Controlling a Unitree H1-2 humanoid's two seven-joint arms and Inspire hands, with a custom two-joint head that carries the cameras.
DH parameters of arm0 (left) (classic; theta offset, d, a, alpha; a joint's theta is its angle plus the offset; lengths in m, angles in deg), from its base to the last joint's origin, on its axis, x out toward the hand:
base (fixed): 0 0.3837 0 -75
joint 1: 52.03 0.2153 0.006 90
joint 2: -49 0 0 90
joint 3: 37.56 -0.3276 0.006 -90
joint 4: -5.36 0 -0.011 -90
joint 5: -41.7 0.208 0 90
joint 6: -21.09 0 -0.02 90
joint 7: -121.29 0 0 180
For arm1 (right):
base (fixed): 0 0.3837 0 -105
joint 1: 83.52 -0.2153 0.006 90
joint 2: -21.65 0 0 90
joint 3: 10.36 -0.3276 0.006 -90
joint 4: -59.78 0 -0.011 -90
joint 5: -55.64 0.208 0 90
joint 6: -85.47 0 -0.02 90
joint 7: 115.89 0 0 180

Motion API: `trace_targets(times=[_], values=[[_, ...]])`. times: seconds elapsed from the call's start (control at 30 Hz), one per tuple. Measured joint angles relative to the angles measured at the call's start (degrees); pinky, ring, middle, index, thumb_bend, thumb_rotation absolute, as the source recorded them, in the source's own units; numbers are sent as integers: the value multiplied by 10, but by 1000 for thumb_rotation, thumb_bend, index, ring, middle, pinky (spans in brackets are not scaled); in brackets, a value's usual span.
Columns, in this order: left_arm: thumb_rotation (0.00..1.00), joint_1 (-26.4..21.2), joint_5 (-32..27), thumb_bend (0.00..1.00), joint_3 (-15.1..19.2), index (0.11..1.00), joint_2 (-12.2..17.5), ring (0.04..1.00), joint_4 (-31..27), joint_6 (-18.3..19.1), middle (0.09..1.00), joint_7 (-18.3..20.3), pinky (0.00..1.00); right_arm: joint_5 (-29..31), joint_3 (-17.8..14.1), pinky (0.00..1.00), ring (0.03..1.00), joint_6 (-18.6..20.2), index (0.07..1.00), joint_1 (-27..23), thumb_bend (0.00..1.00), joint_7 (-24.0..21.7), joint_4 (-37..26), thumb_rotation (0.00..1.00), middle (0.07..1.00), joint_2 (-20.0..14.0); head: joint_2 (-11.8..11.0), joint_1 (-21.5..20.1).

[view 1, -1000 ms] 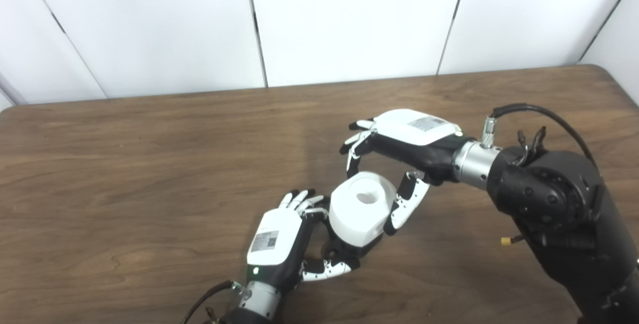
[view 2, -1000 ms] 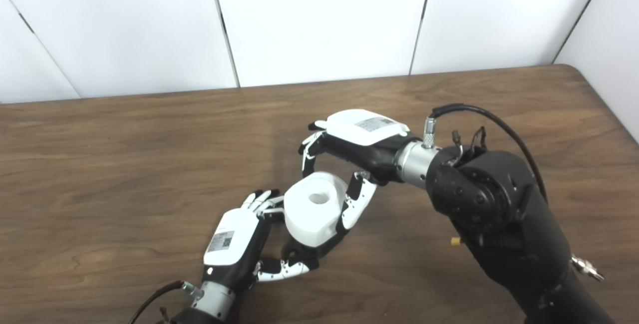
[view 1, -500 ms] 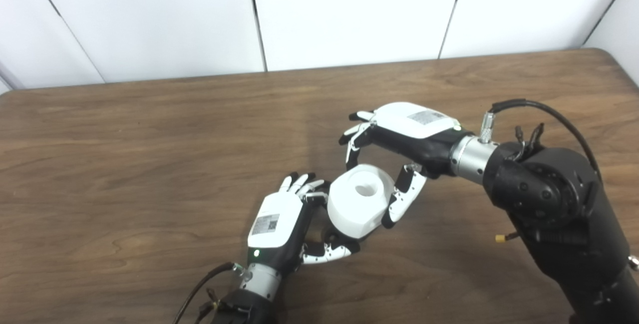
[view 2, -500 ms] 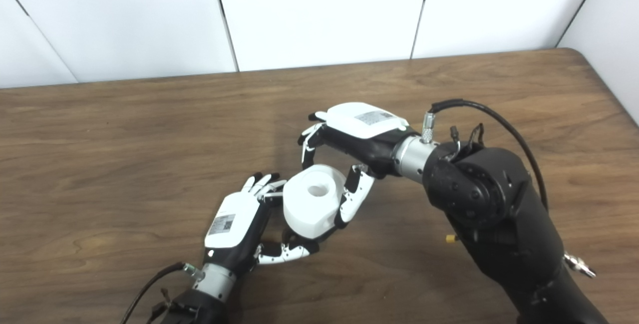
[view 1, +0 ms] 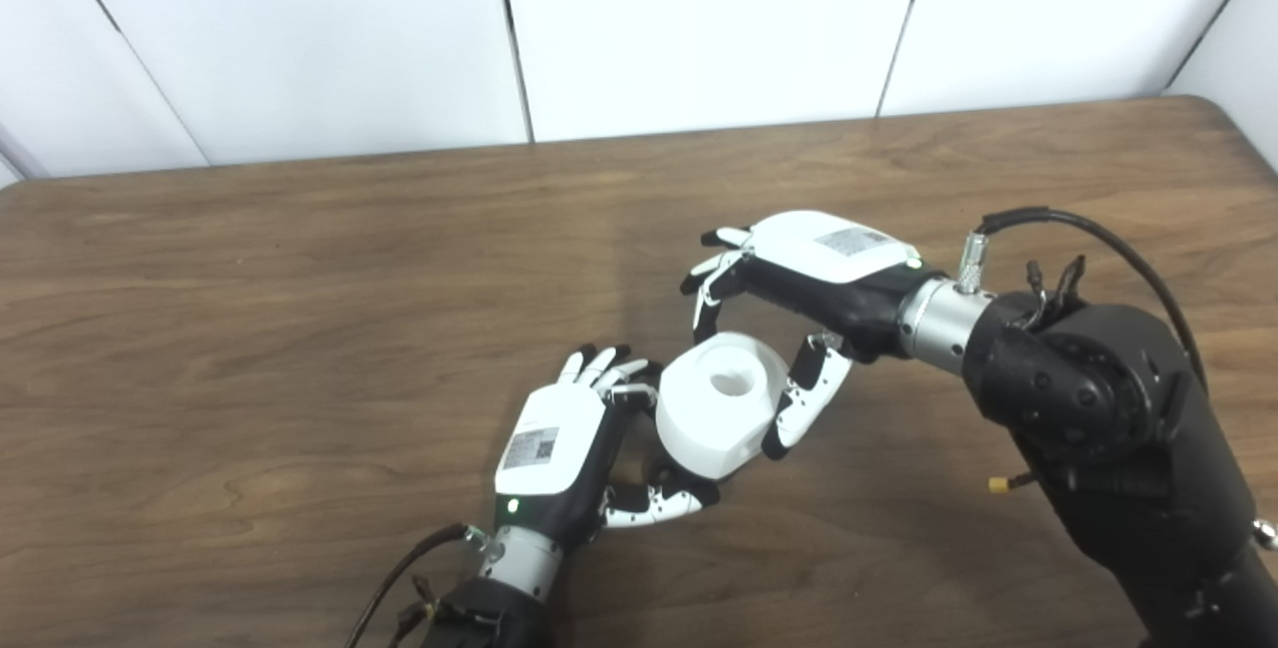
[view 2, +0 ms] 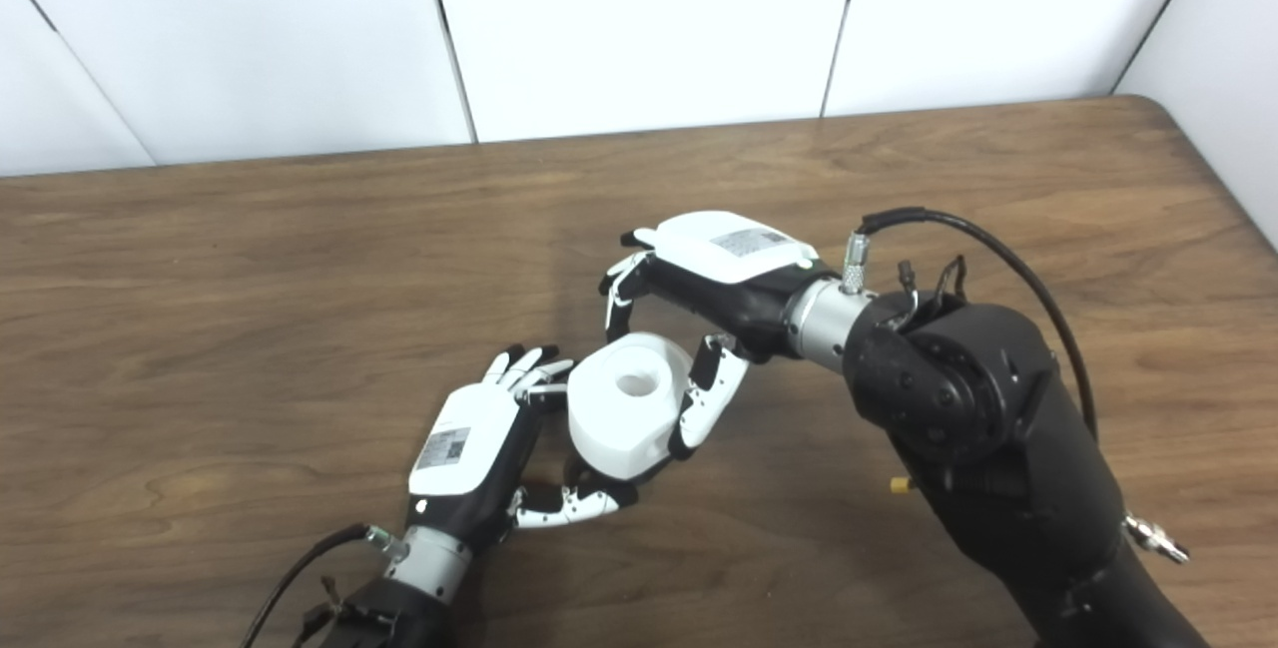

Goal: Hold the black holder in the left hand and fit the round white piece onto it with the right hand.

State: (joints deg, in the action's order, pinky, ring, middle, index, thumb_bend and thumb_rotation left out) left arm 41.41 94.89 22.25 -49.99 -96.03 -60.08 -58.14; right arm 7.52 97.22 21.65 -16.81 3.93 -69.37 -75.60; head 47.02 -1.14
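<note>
White round piece (view 1: 717, 403) near mid-surface, toward the front edge, bore facing up and slightly tilted. Left eye view: left robot hand (view 1: 559, 458) grasping something dark beneath the piece, presumably the black holder (view 1: 671, 478), mostly hidden. Right robot hand (view 1: 799, 289) arched over from the right, fingers (view 1: 705, 301) on the far rim, thumb down the near-right side, gripping the piece. Right eye view: same stack, white round piece sitting directly above the left robot hand's curled thumb, wooden surface (view 2: 250, 279) all around. Likely needs a straight press down along the bore axis; seating depth impossible to tell.
</note>
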Motion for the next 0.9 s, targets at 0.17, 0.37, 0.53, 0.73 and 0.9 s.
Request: trace_targets(times=[0.17,0.37,0.53,0.73,0.9], values=[[55,0,1,522,-1,487,0,935,-3,4,839,3,1000,-4,3,1000,980,-2,485,2,523,4,4,137,852,3,0,0],[55,0,1,522,-2,487,0,940,-5,8,842,5,1000,-11,5,1000,978,-10,485,8,523,10,9,137,850,4,1,2],[56,-1,4,522,-3,487,0,946,-10,18,846,15,1000,-16,5,1000,977,-11,486,10,523,15,11,136,853,5,2,2],[56,-2,5,522,-4,487,0,943,-11,18,845,18,1000,-19,7,1000,975,-13,486,10,523,16,11,137,848,10,3,3],[56,-2,7,522,-4,487,0,935,-11,18,841,18,992,-21,8,1000,977,-17,486,10,523,17,11,137,853,13,4,4]])
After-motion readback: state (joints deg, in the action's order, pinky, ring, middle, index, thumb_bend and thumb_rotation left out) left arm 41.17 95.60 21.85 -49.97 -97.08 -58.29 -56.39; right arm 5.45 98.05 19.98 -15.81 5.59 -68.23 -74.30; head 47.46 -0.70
